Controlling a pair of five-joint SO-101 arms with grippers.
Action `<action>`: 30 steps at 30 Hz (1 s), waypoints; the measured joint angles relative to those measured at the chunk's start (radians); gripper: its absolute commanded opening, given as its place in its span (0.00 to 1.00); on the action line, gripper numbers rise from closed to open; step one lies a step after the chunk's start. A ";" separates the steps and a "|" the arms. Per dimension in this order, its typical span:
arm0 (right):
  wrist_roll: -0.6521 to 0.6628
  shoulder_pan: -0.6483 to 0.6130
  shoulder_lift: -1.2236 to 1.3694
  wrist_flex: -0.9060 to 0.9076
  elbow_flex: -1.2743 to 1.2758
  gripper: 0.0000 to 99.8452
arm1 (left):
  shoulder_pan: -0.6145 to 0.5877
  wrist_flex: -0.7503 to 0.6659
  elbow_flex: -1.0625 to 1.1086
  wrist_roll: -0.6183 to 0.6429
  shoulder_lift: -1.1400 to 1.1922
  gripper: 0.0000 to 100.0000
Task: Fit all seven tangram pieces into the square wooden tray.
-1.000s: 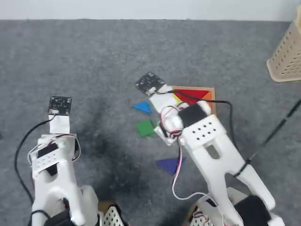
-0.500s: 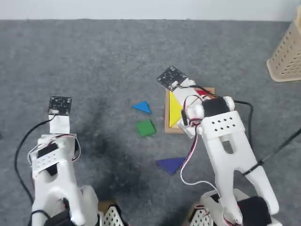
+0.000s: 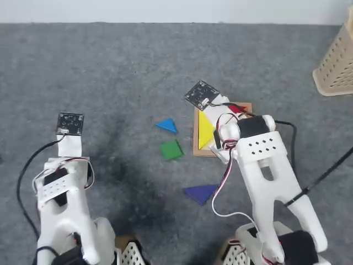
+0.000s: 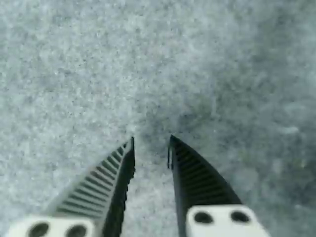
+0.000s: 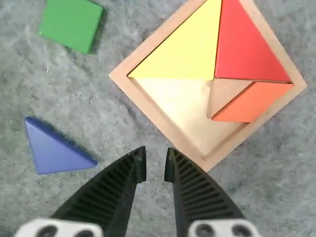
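The square wooden tray [image 5: 153,109] lies on the grey felt-covered tabletop [image 3: 110,66] in front of the right arm. Four pieces sit in it: a large yellow triangle [image 5: 185,52] and a large red triangle [image 5: 242,49] edge to edge, an orange piece [image 5: 249,103] touching the red one, and a small plain-wood triangle beside the orange piece. The rest of its floor is bare. The right fingers [image 5: 123,182] hang above the tabletop just outside one tray corner, slightly apart with nothing between them. Loose on the tabletop beside the tray lie a green square [image 3: 170,149], a small light-blue triangle [image 3: 166,126] and a dark blue triangle [image 3: 199,192], apart from one another. The left fingers [image 4: 197,177] are well away from the tray over bare felt, a narrow gap between them, holding nothing. A beige perforated basket [image 3: 336,66] stands at the far right edge
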 measured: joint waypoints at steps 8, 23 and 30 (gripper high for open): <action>0.034 0.000 0.000 -0.002 0.000 0.07 | 0.000 0.000 0.000 0.000 0.000 0.11; 0.203 0.107 0.163 -0.258 0.041 0.07 | 0.000 0.000 0.000 0.000 0.000 0.11; 0.101 0.023 0.264 -0.282 0.015 0.07 | 0.000 0.000 0.000 0.000 0.000 0.11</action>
